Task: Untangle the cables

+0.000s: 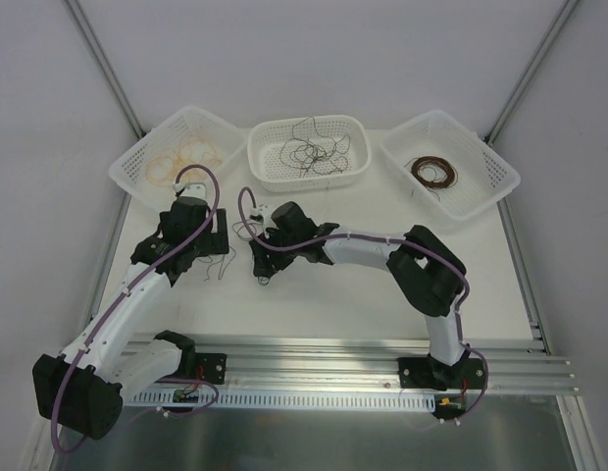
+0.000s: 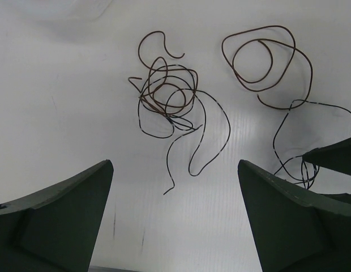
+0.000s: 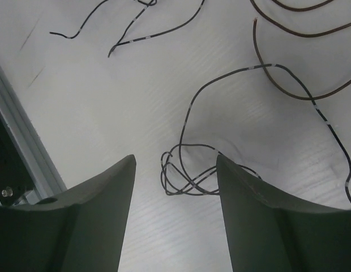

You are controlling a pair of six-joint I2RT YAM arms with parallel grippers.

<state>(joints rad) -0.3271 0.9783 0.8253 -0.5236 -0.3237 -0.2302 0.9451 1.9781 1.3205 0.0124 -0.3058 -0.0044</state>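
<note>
A tangle of dark brown and black cables (image 2: 167, 96) lies on the white table, with a looser brown loop (image 2: 260, 65) beside it. In the top view these loose cables (image 1: 228, 257) lie between the two grippers. My left gripper (image 2: 175, 165) is open and empty, hovering short of the tangle; it also shows in the top view (image 1: 216, 251). My right gripper (image 3: 175, 161) is open, with a small black cable coil (image 3: 187, 180) lying on the table between its fingers. It also shows in the top view (image 1: 257, 255), and one fingertip (image 2: 334, 158) shows in the left wrist view.
Three white baskets stand at the back: the left one (image 1: 137, 162) holds yellow-tan wires, the middle one (image 1: 265, 177) black wires, the right one (image 1: 490, 191) a dark brown coil. An aluminium rail (image 1: 324, 353) runs along the near edge.
</note>
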